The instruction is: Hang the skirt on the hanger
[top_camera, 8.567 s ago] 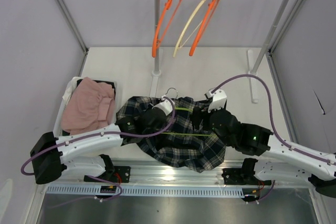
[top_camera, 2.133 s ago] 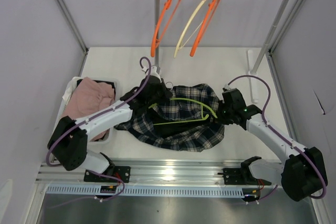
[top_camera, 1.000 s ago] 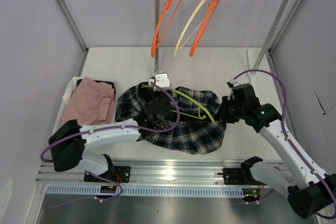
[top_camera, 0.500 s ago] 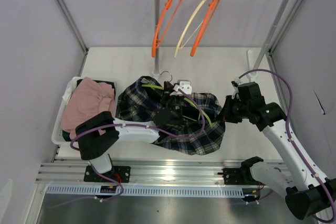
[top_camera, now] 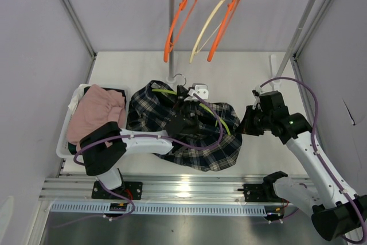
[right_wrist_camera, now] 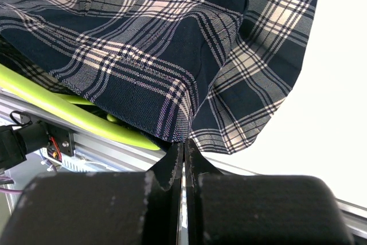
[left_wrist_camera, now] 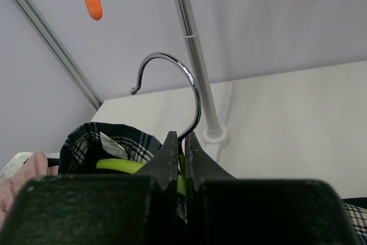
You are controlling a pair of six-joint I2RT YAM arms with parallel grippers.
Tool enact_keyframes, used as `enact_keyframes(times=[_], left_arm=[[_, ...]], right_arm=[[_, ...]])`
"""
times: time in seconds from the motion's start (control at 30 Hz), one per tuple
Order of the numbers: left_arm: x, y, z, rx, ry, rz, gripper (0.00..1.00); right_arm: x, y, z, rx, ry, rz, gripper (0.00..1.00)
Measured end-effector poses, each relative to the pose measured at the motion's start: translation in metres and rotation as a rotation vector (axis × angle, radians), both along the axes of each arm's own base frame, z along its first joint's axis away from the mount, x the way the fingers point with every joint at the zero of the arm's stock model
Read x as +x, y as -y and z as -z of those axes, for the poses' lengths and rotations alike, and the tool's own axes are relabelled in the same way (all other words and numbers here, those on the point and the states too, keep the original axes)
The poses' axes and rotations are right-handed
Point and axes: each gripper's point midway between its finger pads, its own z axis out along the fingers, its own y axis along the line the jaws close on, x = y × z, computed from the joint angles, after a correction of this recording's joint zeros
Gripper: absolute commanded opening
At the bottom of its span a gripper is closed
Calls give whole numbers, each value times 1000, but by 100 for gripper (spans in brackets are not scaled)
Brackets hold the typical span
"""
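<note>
pinching hanger hook (left_wrist_camera: 196, 93), left tool (left_wrist_camera: 182, 147); right tool (right_wrist_camera: 183, 148) clamped on skirt (right_wrist_camera: 172, 38) (green hanger arms half buried)

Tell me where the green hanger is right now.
The green hanger sits mid-table in the top view, inside the plaid skirt, near the rack's pole; the left gripper pinches its hook.

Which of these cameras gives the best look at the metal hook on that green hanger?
The left wrist view: the hook looms large, its stem pinched by the left gripper. The top view shows it tiny; the right wrist view shows none of it.
</note>
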Motion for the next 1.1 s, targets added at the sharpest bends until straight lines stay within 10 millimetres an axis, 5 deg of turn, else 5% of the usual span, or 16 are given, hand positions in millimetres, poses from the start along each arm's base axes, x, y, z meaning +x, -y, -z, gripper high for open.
enact_keyframes(times=[1.1], left_arm=[[6, -12, -11, -97, 22, -29, 0]], right_arm=[[-10, -8, 9, -29, 0, -18, 0]])
